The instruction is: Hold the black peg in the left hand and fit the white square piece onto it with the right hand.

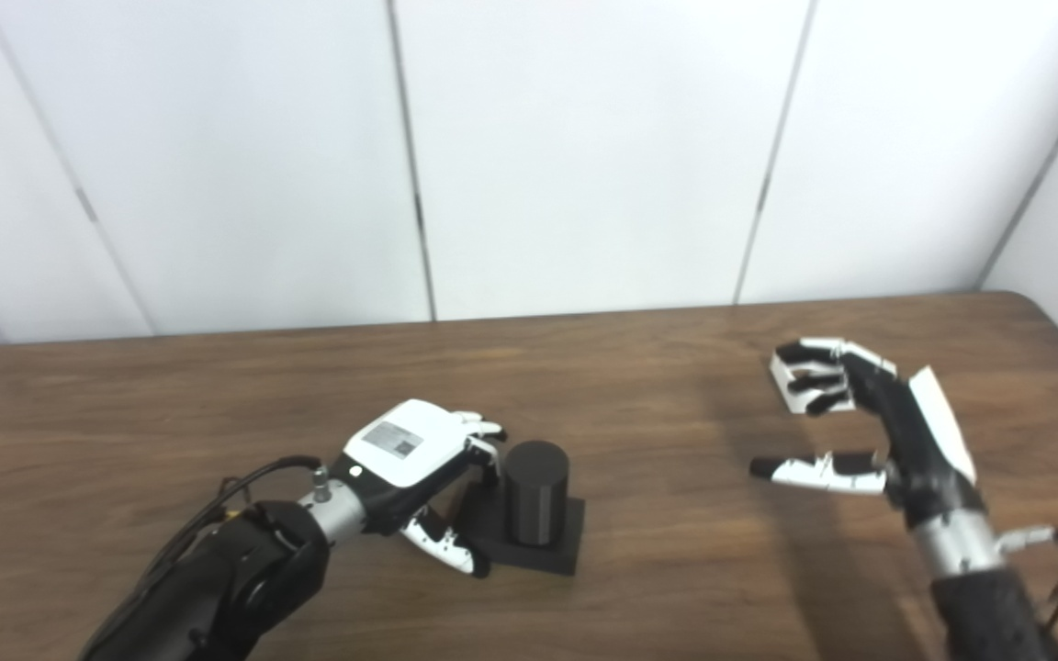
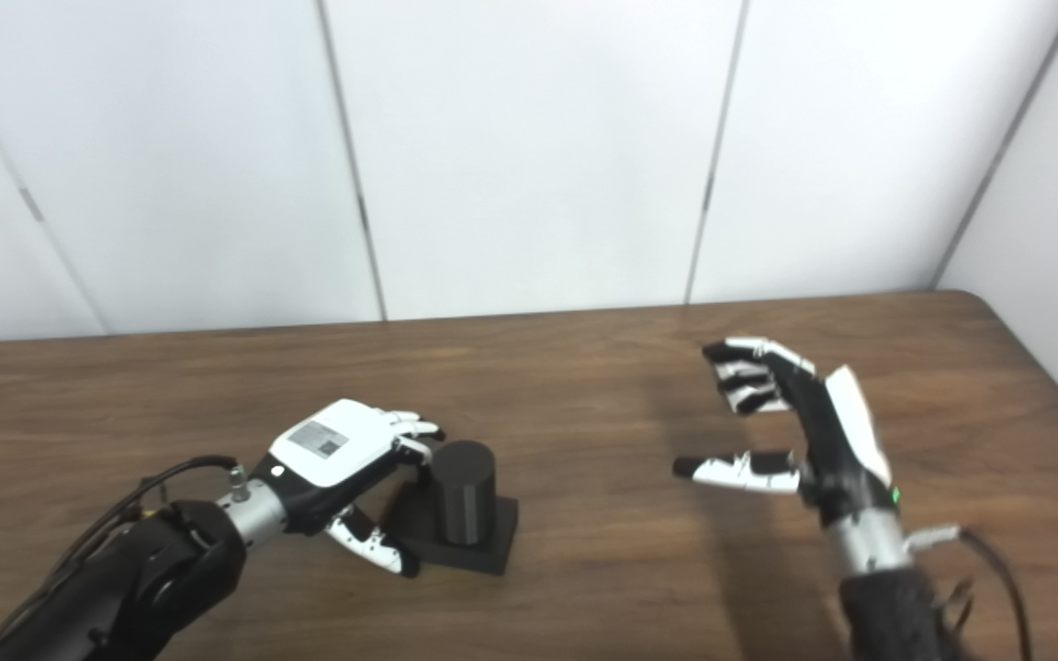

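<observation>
We are reaching: our left hand (image 1: 405, 459) is spreading its fingers around the peg (image 1: 535, 496) on the worktop (image 1: 658, 413), not yet gripping. Our right hand (image 1: 860, 413), open and empty, is hovering at the white piece (image 1: 784, 375); next, both must close.

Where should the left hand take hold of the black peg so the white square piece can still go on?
Grip the black peg low, around its square base, coming from the robot's left, where the left hand already sits with fingers apart. The cylinder stands upright and its top must stay free for the white square piece, lying by the open right hand. This is likely the steadiest hold.
</observation>
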`<state>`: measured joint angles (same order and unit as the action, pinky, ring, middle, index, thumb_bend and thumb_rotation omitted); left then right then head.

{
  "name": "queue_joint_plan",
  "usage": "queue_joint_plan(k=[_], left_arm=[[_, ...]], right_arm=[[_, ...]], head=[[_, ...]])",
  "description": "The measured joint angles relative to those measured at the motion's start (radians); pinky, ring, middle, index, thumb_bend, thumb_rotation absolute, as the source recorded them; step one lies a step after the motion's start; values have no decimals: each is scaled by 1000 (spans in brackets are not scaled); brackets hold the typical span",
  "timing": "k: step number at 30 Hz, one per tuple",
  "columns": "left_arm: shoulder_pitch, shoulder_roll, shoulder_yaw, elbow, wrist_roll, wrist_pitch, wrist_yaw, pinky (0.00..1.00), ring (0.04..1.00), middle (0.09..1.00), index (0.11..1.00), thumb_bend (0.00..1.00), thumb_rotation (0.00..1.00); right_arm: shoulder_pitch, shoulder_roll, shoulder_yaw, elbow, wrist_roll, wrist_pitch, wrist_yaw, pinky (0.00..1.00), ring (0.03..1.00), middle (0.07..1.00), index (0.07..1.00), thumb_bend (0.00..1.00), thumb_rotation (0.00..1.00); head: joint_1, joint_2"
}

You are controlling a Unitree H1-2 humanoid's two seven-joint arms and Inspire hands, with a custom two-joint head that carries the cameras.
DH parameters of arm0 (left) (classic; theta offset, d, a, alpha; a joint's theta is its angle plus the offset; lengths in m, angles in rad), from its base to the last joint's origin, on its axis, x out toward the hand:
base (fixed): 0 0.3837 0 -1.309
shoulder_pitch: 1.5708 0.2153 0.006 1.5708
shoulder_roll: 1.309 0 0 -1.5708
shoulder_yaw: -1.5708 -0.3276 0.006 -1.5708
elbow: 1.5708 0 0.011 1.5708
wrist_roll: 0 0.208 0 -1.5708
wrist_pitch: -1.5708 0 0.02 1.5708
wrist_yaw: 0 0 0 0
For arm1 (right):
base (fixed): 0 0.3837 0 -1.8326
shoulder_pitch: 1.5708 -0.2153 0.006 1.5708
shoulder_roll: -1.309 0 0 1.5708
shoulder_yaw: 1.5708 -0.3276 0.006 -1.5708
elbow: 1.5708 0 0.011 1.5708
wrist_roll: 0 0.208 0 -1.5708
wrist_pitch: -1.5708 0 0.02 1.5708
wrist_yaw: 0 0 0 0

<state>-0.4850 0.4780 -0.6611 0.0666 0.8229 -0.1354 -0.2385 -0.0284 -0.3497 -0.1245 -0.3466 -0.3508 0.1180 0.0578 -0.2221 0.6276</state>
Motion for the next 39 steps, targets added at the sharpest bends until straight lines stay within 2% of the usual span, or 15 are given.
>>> queue_joint_plan(k=[4,6,8,10,15,19,27,30,39], left_arm=[[2,3,-1,-3,0,-4,0,828,876,876,491,522,77],[4,7,1,-4,0,-16,0,811,869,869,490,522,75],[10,13,7,-4,-4,-36,1,808,865,867,490,523,73],[14,17,12,-5,-7,-40,2,807,865,868,490,523,72],[28,27,22,-21,-10,-40,1,789,844,852,490,524,68],[45,27,36,-24,-19,-54,5,769,836,847,490,524,68],[56,30,56,-23,-22,-84,9,785,856,857,490,524,67],[60,32,64,-19,-28,-103,12,783,852,856,490,524,67],[69,33,73,-4,-41,-137,30,790,848,859,490,523,70]], right_arm=[[-52,-159,8,-24,-54,64,111,602,741,794,742,786,101],[-84,-243,24,-30,-99,80,160,622,783,826,762,813,103],[-116,-301,57,-38,-155,110,210,664,820,860,783,838,107],[-141,-330,90,-39,-211,130,262,688,834,879,791,866,102],[-212,-336,173,-5,-357,151,314,673,851,902,801,893,108],[-280,-358,202,74,-426,151,348,688,860,910,810,883,87],[-402,-366,263,253,-471,143,382,705,867,904,815,868,124],[-440,-363,303,330,-495,143,384,725,878,911,823,875,131],[-558,-341,402,559,-529,145,395,701,874,906,826,882,126]], head=[[-56,-19],[-118,-40],[-118,-40],[-175,-68],[-226,-98],[-235,-108],[-258,-123],[-261,-126],[-257,-124]])
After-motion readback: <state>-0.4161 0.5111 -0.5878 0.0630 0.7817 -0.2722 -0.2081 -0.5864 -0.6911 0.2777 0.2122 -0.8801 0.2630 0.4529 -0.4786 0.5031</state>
